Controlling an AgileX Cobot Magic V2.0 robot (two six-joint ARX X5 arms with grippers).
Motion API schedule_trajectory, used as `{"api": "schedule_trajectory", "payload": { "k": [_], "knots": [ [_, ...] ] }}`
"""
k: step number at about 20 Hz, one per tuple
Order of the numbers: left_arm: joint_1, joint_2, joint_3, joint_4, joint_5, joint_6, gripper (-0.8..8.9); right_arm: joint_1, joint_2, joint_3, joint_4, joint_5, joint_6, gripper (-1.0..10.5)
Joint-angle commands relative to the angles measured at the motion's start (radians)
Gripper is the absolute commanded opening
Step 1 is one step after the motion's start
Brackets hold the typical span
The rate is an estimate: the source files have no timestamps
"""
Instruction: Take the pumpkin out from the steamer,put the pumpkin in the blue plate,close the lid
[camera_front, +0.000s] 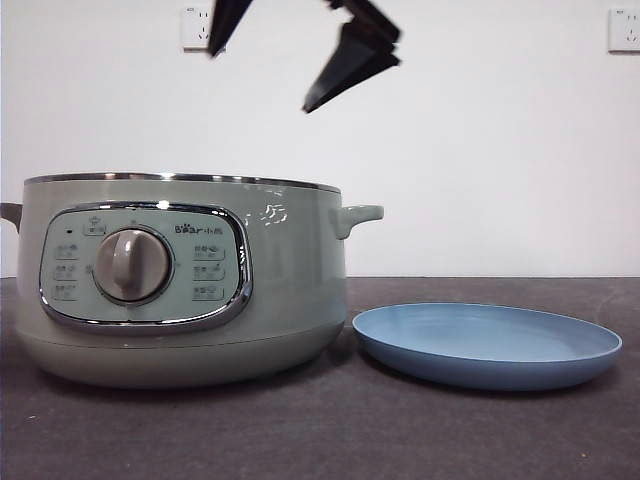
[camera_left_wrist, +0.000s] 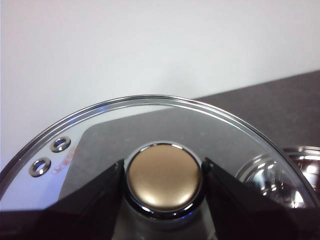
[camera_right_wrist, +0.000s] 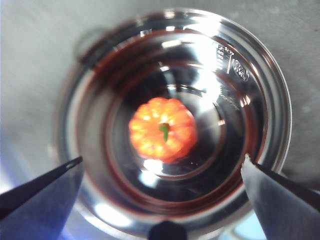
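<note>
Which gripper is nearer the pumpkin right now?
Right. The right gripper hangs open directly above the pumpkin inside the steamer; the left gripper is off holding the lid.

pumpkin (camera_right_wrist: 163, 129) blurred; steamer (camera_front: 180, 290) wall hides it in front view

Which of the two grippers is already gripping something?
The left gripper: its jaws clamp the lid by its knob. The right gripper hangs open and empty above the steamer, with the pumpkin inside.
</note>
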Motion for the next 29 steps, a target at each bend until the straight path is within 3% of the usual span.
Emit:
{"api": "schedule_trajectory", "payload": {
  "k": [1,3,16,17,20,25,29],
  "knots": [
    [0.001,-0.012,0.013,0.034,-0.011,0.015,-0.09,0.051,0.099,0.104,-0.038,0.082,-0.060,5.7],
    [0.001,-0.012,0.013,0.034,-0.011,0.015,-0.09,0.080,0.157,0.136,-0.021,0.100,-0.090,5.7],
    [0.001,-0.011,0.013,0.008,-0.011,0.015,-0.09,0.095,0.391,0.137,0.046,0.099,-0.102,5.6],
    [0.001,-0.012,0.013,0.005,-0.011,0.015,-0.09,0.095,0.391,0.137,0.051,0.100,-0.098,5.4],
    [0.001,-0.011,0.013,-0.008,-0.011,0.015,-0.09,0.089,0.391,0.137,0.041,0.100,-0.091,-0.3],
    [0.001,-0.011,0.013,-0.008,-0.009,0.015,-0.09,0.091,0.355,0.137,0.041,0.100,-0.091,-0.1],
    [0.001,0.006,0.013,0.031,-0.005,0.014,-0.09,0.084,0.202,0.137,-0.066,0.100,-0.091,-0.1]
  ]
}}
